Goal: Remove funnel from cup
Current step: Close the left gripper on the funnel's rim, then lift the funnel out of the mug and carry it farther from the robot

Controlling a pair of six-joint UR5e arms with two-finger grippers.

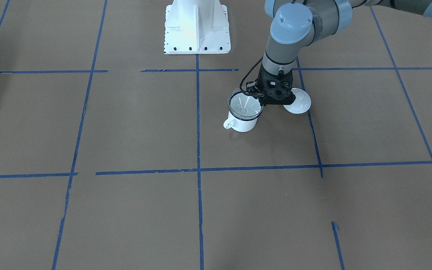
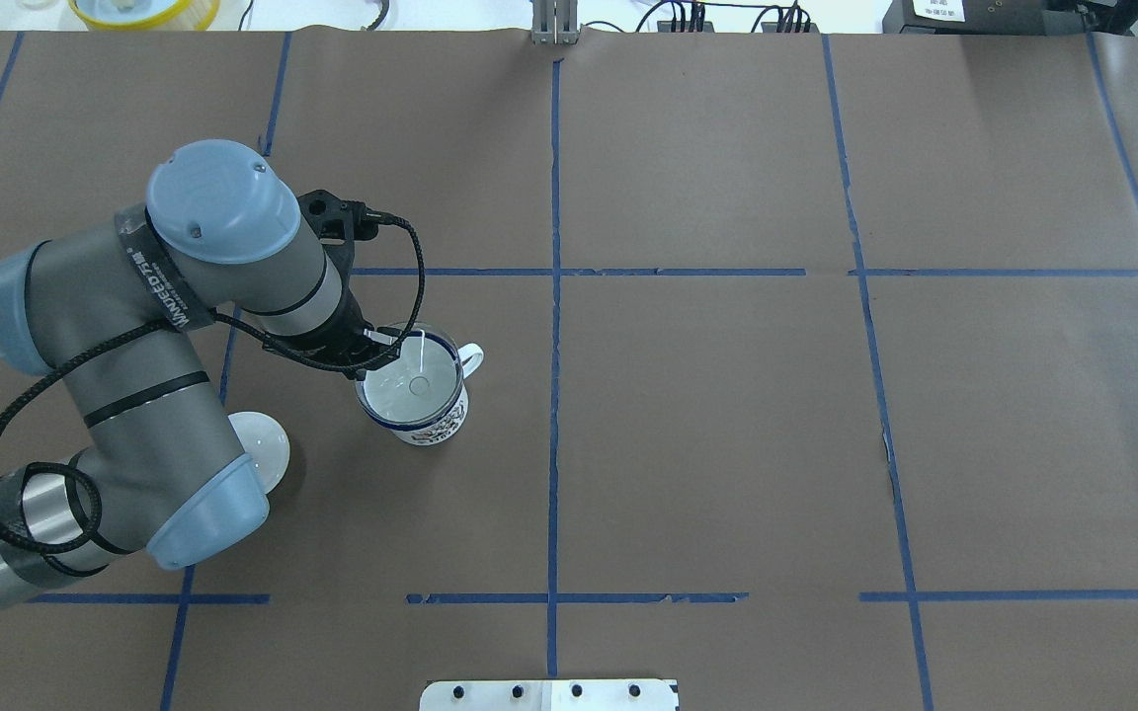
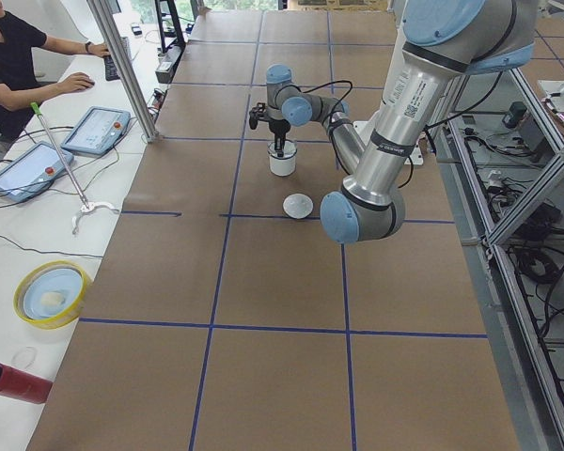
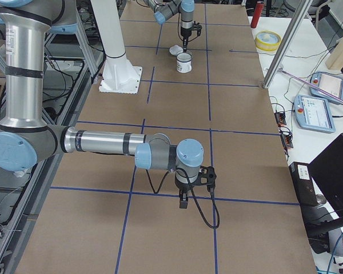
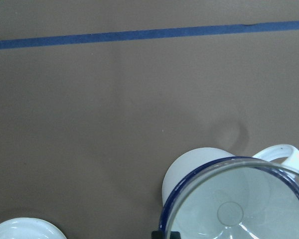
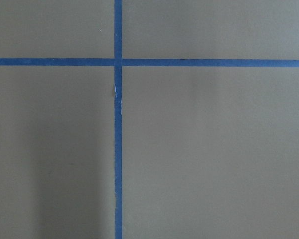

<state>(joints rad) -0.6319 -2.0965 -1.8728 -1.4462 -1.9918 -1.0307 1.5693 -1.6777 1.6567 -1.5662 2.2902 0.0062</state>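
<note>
The white cup (image 1: pixel 243 125) with a dark blue rim stands on the brown table left of centre, and it shows in the overhead view (image 2: pixel 436 427) with its handle pointing right. The clear funnel (image 1: pixel 243 105) sits in its mouth, rim just above the cup's rim, and shows in the overhead view (image 2: pixel 413 387) too. My left gripper (image 1: pixel 261 102) points down at the funnel's rim, its jaws closed on the rim's edge. In the left wrist view the funnel (image 5: pixel 239 211) and cup (image 5: pixel 189 172) fill the bottom right. My right gripper (image 4: pixel 183 201) hangs over bare table far away; I cannot tell its state.
A white round lid (image 1: pixel 299 102) lies on the table just beside the cup, under my left arm in the overhead view (image 2: pixel 265 449). The white robot base (image 1: pixel 197 30) stands behind. A yellow bowl (image 2: pixel 144 10) sits off the table's far edge.
</note>
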